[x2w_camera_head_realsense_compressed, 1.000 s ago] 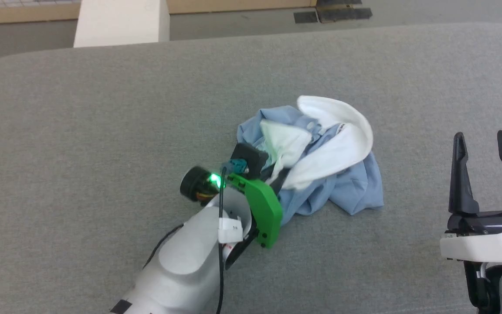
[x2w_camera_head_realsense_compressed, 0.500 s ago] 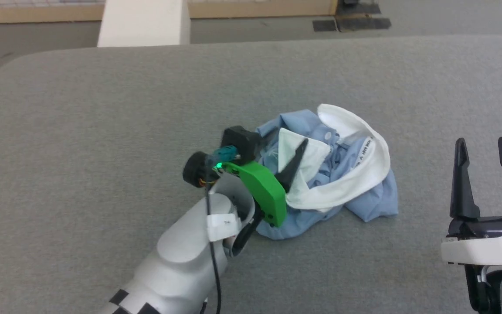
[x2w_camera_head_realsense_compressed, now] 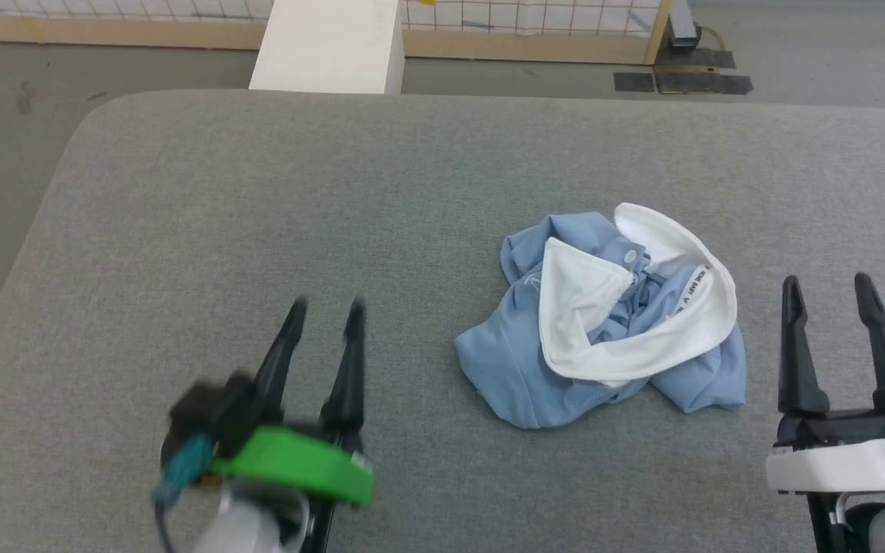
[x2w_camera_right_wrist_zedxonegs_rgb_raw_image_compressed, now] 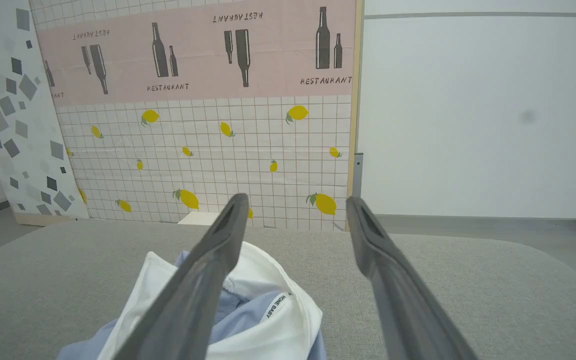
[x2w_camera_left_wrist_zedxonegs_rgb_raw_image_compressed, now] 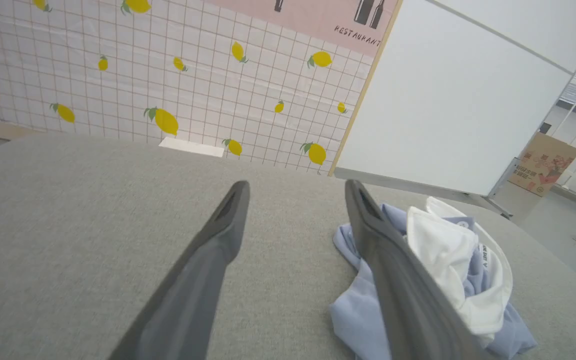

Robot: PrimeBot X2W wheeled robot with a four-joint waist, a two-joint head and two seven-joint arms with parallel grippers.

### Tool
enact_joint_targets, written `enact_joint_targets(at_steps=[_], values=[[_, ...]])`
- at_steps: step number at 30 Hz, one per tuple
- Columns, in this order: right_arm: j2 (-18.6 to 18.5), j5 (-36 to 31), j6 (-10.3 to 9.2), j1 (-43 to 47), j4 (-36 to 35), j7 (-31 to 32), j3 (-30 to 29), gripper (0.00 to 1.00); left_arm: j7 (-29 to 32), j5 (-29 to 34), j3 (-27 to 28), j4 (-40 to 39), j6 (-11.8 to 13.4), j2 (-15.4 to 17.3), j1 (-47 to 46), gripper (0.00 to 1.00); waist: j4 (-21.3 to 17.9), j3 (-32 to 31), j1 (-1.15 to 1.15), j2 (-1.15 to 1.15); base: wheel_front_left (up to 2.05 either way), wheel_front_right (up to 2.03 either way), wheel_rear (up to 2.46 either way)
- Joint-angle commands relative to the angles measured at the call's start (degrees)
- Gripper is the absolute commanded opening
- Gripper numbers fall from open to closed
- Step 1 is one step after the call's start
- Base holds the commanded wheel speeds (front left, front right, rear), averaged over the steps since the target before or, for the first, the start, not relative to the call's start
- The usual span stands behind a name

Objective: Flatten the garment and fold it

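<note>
Head view, crumpled shirt (x2w_camera_head_realsense_compressed: 604,315) on grey table (x2w_camera_head_realsense_compressed: 258,192), left gripper (x2w_camera_head_realsense_compressed: 327,307) open, empty, well apart, right gripper (x2w_camera_head_realsense_compressed: 827,280) open, empty, near; left wrist view, shirt behind right finger; right wrist view, shirt behind left finger

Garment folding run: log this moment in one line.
garment: crumpled heap on grey table, unfolded | left gripper: open, empty, left of garment | right gripper: open, empty, right of garment
</note>
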Motion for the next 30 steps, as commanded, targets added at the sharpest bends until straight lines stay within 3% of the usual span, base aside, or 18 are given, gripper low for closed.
enact_joint_targets(at_steps=[1,10,16,22,30], values=[[0.1,0.2,-0.09,0.9,0.5,-0.3,0.2,1.0,-0.2,1.2,1.6,-1.0,-0.5,-1.3,3.4,1.0,0.3,0.2,0.0,0.0,0.0,0.0,0.0],[0.1,0.3,-0.09,1.0,2.1,0.8,-0.1,1.0,-0.2,8.0,6.4,-1.1,-3.9,-6.0,11.2,1.0,2.0,-0.5,0.0,0.0,0.0,0.0,0.0],[-0.4,-0.2,-0.09,-4.2,2.8,8.7,0.8,1.0,-0.2,9.9,7.3,0.1,-5.7,-7.6,10.2,1.0,2.6,-0.4,0.0,0.0,0.0,0.0,0.0],[-7.1,2.3,-0.09,-9.9,6.2,19.4,2.0,1.0,-0.2,10.7,7.2,1.8,-6.8,-8.2,9.5,1.0,3.2,1.2,0.0,0.0,0.0,0.0,0.0],[-12.9,9.0,-0.09,-13.5,13.3,32.8,3.2,1.0,-0.2,10.5,5.9,3.5,-7.5,-8.5,8.0,1.0,5.1,3.6,0.0,0.0,0.0,0.0,0.0]])
